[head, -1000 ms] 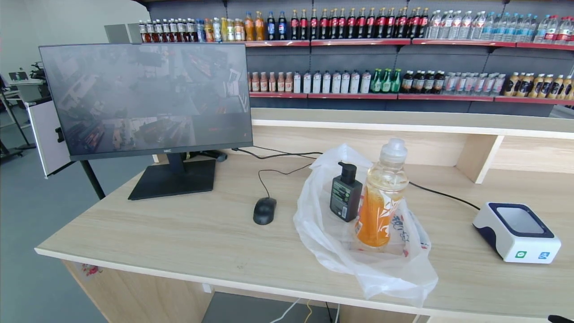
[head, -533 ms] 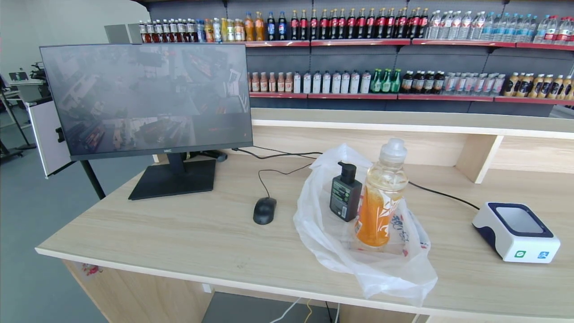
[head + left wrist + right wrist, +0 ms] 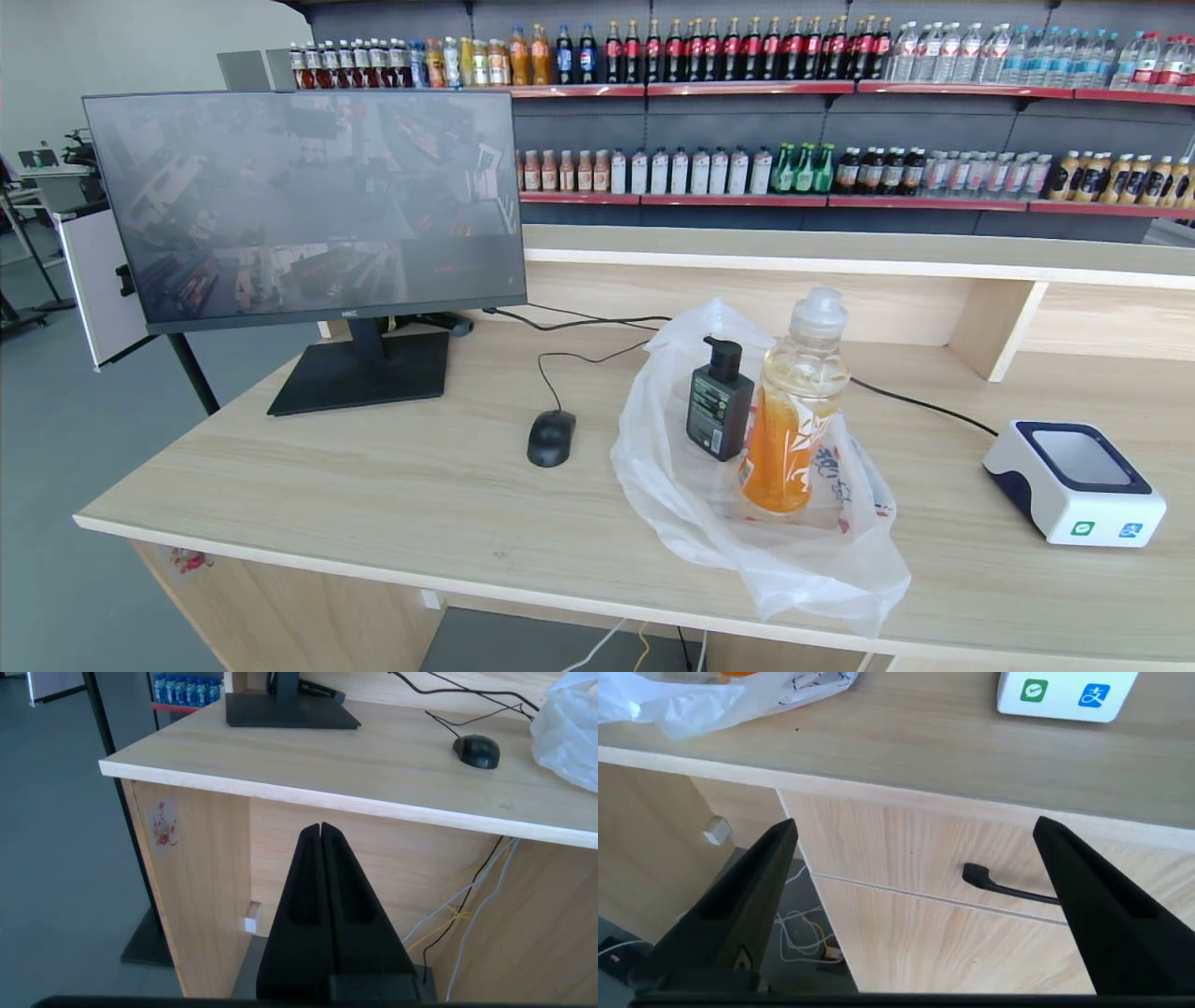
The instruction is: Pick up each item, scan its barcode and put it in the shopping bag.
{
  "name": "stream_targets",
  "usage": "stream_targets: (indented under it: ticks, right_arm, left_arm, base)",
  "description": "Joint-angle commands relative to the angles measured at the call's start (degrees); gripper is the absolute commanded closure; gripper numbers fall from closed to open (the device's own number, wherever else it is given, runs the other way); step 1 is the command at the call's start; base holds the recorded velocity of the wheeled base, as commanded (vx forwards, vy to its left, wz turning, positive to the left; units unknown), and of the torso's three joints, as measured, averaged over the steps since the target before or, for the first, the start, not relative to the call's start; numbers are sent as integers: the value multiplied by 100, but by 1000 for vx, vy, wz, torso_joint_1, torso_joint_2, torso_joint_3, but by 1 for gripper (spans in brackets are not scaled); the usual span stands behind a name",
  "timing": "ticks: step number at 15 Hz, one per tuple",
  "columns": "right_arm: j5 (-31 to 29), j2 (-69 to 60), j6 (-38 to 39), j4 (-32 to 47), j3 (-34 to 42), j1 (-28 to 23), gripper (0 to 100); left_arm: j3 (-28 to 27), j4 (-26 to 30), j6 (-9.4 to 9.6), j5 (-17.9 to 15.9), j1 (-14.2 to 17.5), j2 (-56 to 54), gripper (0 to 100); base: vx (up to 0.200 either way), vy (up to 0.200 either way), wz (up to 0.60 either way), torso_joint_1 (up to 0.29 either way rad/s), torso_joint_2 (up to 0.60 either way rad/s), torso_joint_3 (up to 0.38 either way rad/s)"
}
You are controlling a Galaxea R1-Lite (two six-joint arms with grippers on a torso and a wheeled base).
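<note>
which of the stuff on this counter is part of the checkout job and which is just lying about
Job: shopping bag, orange drink bottle and black pump bottle standing in it, barcode scanner.
Lying about: monitor, mouse, shelved drinks behind the counter.

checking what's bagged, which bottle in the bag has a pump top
The small black bottle; the taller orange bottle beside it has a plain cap.
</note>
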Motion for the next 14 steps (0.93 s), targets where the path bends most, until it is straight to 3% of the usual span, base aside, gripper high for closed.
stream_targets:
  ticks: [1, 3, 8, 14]
  right_arm:
    - [1, -656, 1, 0, 0, -74, 0]
    - [-34, -1253, -43, 9, 0, -101, 0]
    - [-87, -1253, -8, 9, 0, -101, 0]
    - [-95, -1253, 19, 9, 0, -101, 0]
  left_arm:
    - [2, -1, -1, 0, 0, -2, 100]
    - [-6, -1, -1, 0, 0, -2, 100]
    - [2, -1, -10, 0, 0, -2, 100]
    - [2, -1, -27, 0, 0, -2, 100]
  base:
    - [0, 0, 0, 0, 0, 0]
    - [0, 0, 0, 0, 0, 0]
    - [0, 0, 0, 0, 0, 0]
    - [-200, 0, 0, 6, 4, 4]
